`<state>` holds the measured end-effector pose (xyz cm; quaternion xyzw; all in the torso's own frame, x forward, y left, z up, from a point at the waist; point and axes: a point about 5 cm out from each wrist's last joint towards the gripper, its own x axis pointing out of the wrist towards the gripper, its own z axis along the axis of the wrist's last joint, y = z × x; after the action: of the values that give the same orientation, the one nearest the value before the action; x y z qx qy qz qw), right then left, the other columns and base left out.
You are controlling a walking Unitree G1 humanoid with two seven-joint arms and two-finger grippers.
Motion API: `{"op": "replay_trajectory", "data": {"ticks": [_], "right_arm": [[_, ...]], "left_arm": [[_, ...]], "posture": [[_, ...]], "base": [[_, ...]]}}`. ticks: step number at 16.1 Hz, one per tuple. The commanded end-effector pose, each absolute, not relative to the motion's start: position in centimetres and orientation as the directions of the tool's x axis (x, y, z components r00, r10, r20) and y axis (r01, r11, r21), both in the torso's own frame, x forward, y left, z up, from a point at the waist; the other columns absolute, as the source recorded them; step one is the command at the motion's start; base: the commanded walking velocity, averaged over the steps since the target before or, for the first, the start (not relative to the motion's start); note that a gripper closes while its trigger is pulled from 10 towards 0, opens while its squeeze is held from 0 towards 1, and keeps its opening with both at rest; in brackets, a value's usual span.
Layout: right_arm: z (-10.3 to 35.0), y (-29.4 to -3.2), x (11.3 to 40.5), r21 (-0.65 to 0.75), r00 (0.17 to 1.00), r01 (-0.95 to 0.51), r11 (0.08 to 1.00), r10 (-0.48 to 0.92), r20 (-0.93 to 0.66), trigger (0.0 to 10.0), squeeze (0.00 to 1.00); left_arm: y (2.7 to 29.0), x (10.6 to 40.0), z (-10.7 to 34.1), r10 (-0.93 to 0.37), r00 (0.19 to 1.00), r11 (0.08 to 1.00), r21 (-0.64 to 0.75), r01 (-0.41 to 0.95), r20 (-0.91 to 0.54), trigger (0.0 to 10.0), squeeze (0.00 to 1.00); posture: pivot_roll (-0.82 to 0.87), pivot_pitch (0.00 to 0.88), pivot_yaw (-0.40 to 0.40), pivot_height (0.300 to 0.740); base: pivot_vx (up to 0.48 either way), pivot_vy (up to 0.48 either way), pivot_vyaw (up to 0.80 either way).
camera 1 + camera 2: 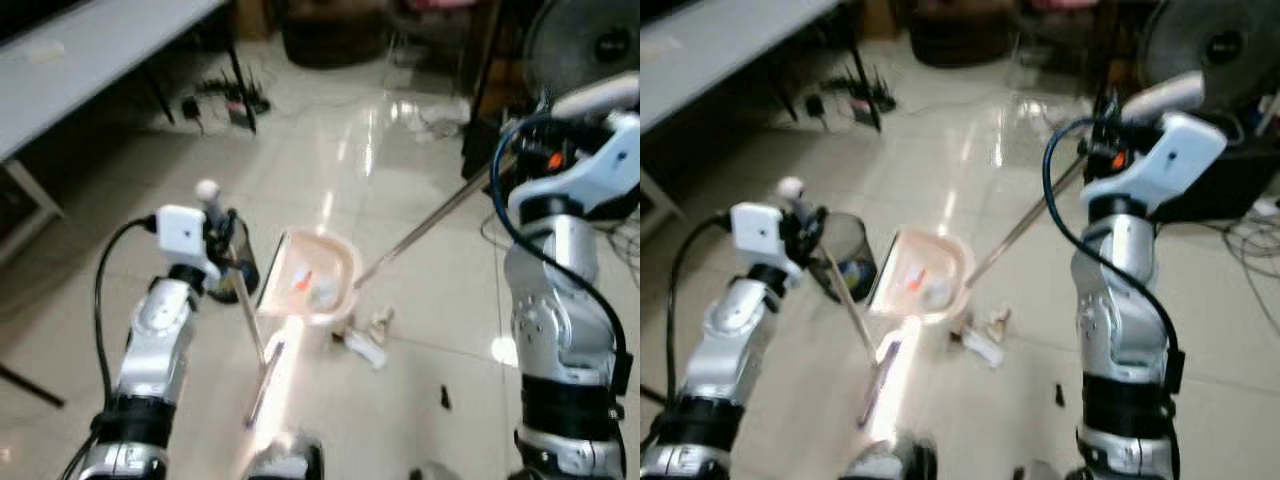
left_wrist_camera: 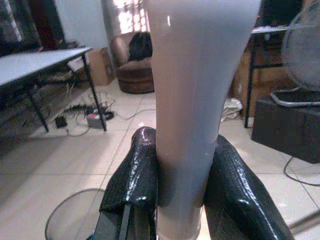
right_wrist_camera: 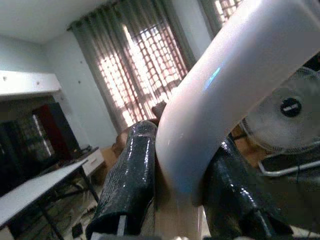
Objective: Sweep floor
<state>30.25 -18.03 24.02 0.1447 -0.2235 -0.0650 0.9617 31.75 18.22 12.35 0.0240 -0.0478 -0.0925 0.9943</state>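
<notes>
While the left eye view has the dustpan (image 1: 312,280) tilted on the floor (image 1: 420,330) with scraps (image 1: 365,345) inside and behind it, a hard broom (image 1: 430,225) stroke could scatter them.
Left wrist view: left tool (image 2: 182,187) clamps the broom handle (image 2: 192,100); twisting may scatter debris.
Right wrist view: right tool (image 3: 177,200) grips the dustpan handle (image 3: 225,95).

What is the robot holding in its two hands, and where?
Left end effector grips the broom by its handle top; right end effector grips the dustpan's white handle end.
</notes>
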Motion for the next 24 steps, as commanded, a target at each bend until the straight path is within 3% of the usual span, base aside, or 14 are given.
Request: {"op": "replay_trajectory", "data": {"ticks": [1,24], "right_arm": [[24.7,-17.9,29.7,0.321,0.879,0.043,0.946,-0.188,0.438,10.0,0.0],[23.8,-19.5,29.8,0.336,0.9,0.091,0.937,-0.222,0.376,10.0,0.0]], "left_arm": [[17.7,32.4,13.9,-0.199,0.973,0.976,0.115,0.186,0.116,10.0,0.0],[16.3,31.9,14.0,-0.195,0.978,0.976,0.115,0.186,0.073,10.0,0.0]], "posture": [[-0.06,0.0,0.13,0.74],[-0.04,0.007,0.088,0.74]], "base": [[0.0,0.0,0.0],[0.0,-0.039,0.0]]}}
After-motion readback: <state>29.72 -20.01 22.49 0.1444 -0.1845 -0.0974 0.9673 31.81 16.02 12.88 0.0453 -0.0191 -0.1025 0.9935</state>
